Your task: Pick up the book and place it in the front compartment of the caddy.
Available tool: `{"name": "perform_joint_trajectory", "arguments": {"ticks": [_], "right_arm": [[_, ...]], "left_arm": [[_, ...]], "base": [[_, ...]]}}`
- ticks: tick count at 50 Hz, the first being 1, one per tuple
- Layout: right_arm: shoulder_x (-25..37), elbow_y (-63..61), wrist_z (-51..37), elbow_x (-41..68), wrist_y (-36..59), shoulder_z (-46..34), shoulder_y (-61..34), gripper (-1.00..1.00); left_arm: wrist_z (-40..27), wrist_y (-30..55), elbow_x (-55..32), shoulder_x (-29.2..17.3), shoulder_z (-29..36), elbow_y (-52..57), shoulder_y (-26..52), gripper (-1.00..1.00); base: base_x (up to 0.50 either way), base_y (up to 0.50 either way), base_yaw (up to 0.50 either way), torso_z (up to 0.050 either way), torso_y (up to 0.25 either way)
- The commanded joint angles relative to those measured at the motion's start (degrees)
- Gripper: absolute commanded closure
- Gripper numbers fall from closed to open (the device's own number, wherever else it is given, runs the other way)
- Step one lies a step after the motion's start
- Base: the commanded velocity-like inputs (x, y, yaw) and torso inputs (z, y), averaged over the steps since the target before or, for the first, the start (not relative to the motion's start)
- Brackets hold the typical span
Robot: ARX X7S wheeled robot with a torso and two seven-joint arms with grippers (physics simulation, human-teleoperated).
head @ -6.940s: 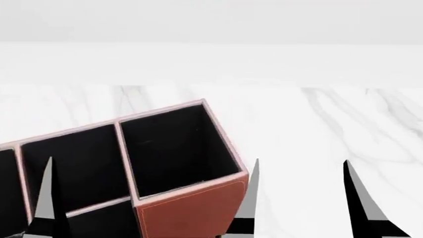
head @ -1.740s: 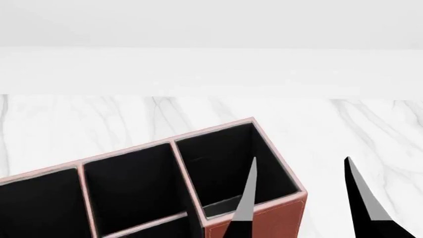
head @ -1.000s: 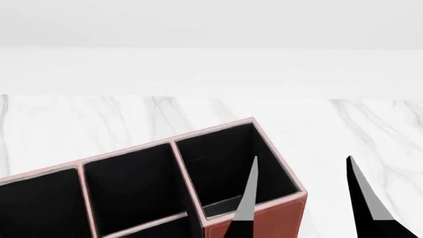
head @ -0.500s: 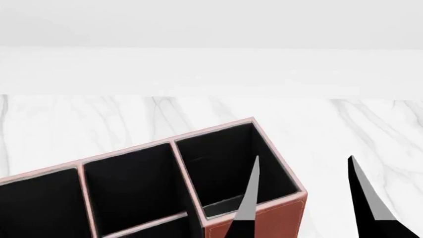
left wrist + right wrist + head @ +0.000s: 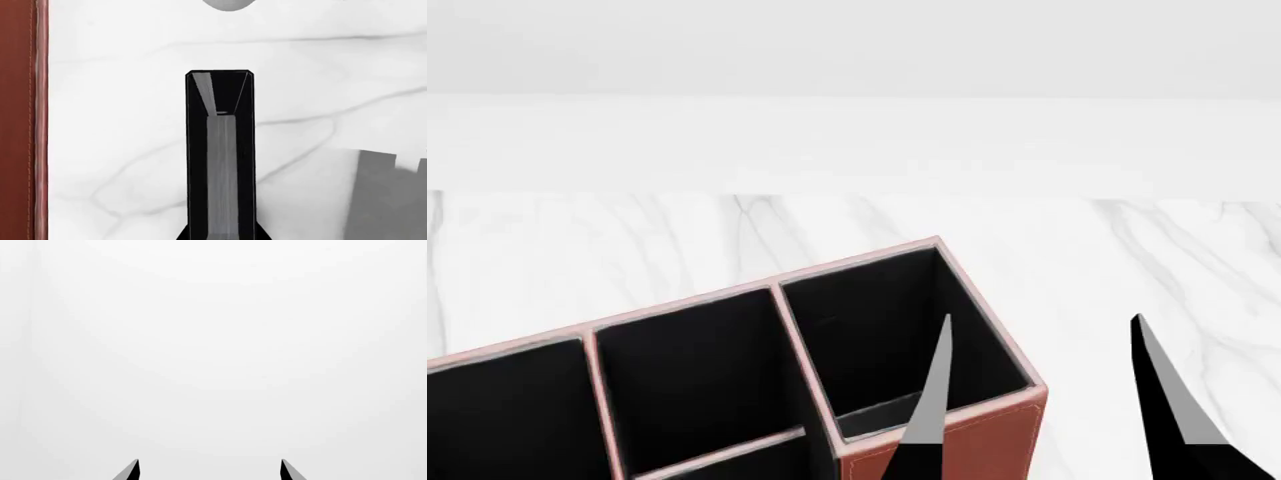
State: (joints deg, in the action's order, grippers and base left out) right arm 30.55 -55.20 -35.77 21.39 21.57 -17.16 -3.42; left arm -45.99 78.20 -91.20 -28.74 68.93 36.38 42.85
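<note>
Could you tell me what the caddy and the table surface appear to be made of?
The caddy looks like reddish-brown leather or a leather imitation: a matte outer wall with a faint stitched line near its edge, a pale rim and matte black lining. The table looks like polished white marble, given its soft grey veining. As these are renders, both are only looks.

Caddy point(image 5: 941, 450) reddish leather-look w/ matt black lining; table point(image 5: 627, 240) prob. smooth white marble.

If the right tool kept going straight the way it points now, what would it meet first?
Nothing identifiable. The right tool is open, and its wrist view shows only a featureless pale surface ahead, at unclear depth. In the head view its fingers rise beside the caddy, over the marble table, pointing toward the far pale background.
</note>
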Motion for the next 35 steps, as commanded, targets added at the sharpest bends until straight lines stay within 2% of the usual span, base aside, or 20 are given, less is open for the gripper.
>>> {"name": "perform_joint_trajectory", "arguments": {"ticks": [1,10,15,27,35], "right_arm": [[0.4,0.0,-0.5,0.1,-0.2,-0.2,-0.1,-1.00],[0.7,0.3,-0.8,0.1,-0.6,-0.3,0.0,-1.00],[0.8,0.3,-0.9,0.1,-0.7,-0.5,-0.1,-1.00],[1.2,0.0,-1.4,0.5,-0.5,-0.5,-0.3,-1.00],[1.3,0.2,-1.4,0.5,-0.9,-0.6,-0.3,-1.00]], "left_arm": [[4.1,-0.8,4.4,-0.1,0.2,1.4,0.6,1.00],[5.0,-1.8,5.0,-1.1,0.5,2.7,0.0,1.00],[3.5,-2.3,1.8,-2.3,-0.1,3.3,0.4,1.00],[5.5,-6.7,-4.5,-7.6,-6.4,5.0,4.5,1.00],[7.2,-7.1,-8.2,-11.1,-10.4,4.5,10.3,1.00]], "base": [[0.00,0.00,0.00,0.000,0.000],[0.00,0.00,0.00,0.000,0.000],[0.00,0.00,0.00,0.000,0.000],[0.00,0.00,0.00,0.000,0.000],[0.00,0.00,0.00,0.000,0.000]]}}
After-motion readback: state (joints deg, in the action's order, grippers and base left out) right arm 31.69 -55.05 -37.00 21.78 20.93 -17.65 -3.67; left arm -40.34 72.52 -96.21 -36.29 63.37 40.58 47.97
